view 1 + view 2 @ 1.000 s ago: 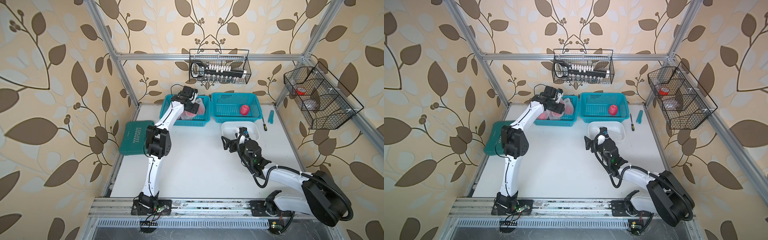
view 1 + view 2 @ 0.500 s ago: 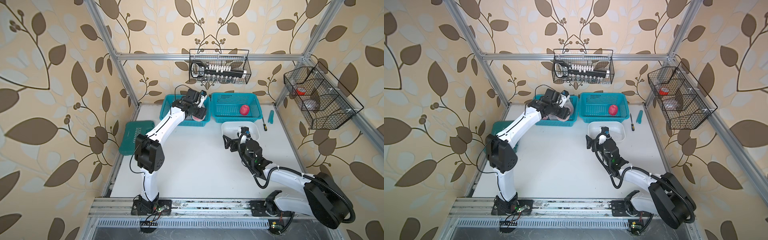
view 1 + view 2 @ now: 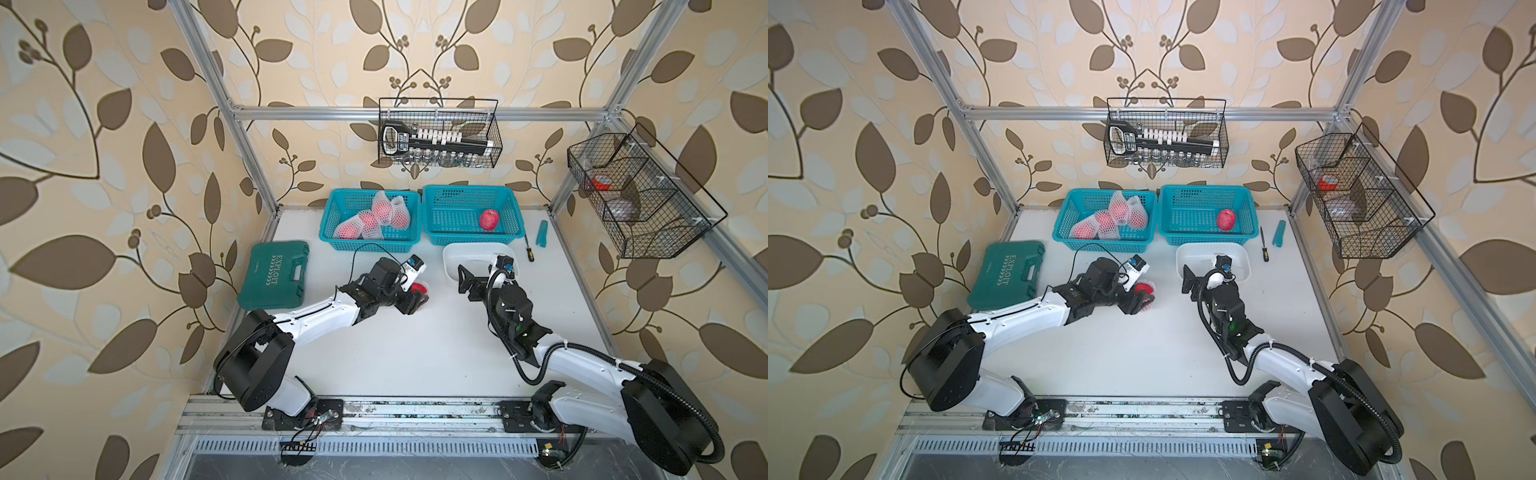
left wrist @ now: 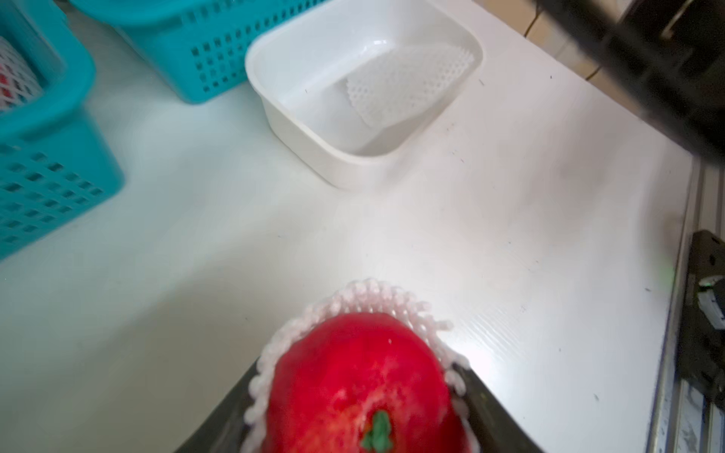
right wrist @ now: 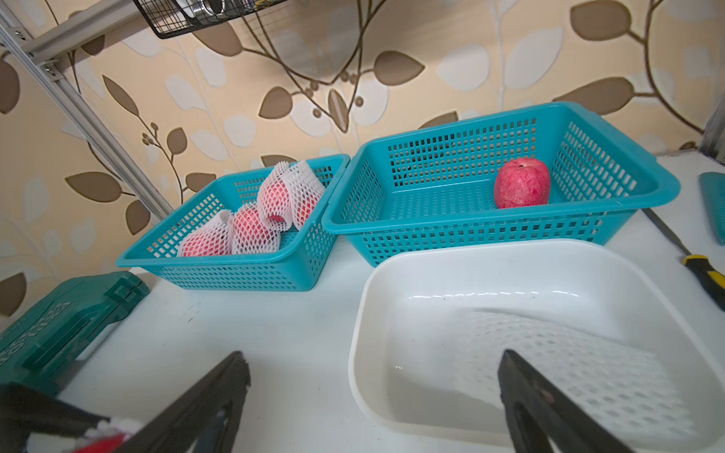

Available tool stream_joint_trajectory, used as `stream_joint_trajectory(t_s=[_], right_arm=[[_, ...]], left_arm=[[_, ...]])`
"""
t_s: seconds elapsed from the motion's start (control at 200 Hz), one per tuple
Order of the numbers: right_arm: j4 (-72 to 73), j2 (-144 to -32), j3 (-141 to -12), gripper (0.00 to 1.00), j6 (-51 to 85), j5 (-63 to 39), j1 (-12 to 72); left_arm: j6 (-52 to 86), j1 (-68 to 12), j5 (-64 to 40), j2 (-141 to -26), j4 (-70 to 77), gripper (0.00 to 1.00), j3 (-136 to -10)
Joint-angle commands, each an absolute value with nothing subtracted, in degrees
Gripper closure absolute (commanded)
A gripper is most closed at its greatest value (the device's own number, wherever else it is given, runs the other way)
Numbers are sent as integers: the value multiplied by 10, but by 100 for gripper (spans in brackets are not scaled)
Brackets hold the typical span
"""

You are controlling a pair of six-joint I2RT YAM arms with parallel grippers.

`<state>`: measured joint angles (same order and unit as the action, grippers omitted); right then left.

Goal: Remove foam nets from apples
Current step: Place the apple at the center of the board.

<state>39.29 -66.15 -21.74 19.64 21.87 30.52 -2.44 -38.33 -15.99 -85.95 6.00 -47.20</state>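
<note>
My left gripper (image 3: 417, 296) (image 3: 1140, 296) (image 4: 359, 396) is shut on a red apple (image 4: 353, 376) that sits partly in its white foam net (image 4: 368, 292), low over the middle of the table. More netted apples (image 3: 370, 218) (image 5: 251, 219) lie in the left teal basket (image 3: 332, 232). A bare apple (image 3: 489, 219) (image 5: 521, 183) sits in the right teal basket (image 3: 436, 232). An empty foam net (image 4: 408, 82) (image 5: 569, 364) lies in the white tray (image 3: 449, 254). My right gripper (image 3: 482, 276) (image 5: 372, 362) stands open and empty at the tray's near edge, facing the teal baskets.
A green tool case (image 3: 276, 274) lies at the left of the table. A screwdriver (image 3: 528, 249) and a teal tool (image 3: 542, 232) lie to the right of the tray. Wire baskets hang on the back wall (image 3: 438, 133) and the right wall (image 3: 636, 199).
My left arm has drawn back from the left basket to the table's middle, carrying the netted apple. The right arm has hardly moved and stays open.
</note>
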Motion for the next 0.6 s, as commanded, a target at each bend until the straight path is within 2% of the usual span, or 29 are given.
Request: stream_joint_trajectory(t_s=[0.0, 0.335, 0.595], right_arm=[[413, -652, -202, 2, 191, 248, 306], [414, -659, -202, 2, 190, 259, 305], [411, -652, -201, 2, 191, 265, 303]], left_arm=[[-27, -393, -195, -884, 216, 48, -457], [-70, -402, -190, -971, 309, 46, -455], [-87, -402, -173, -1010, 324, 32, -457]])
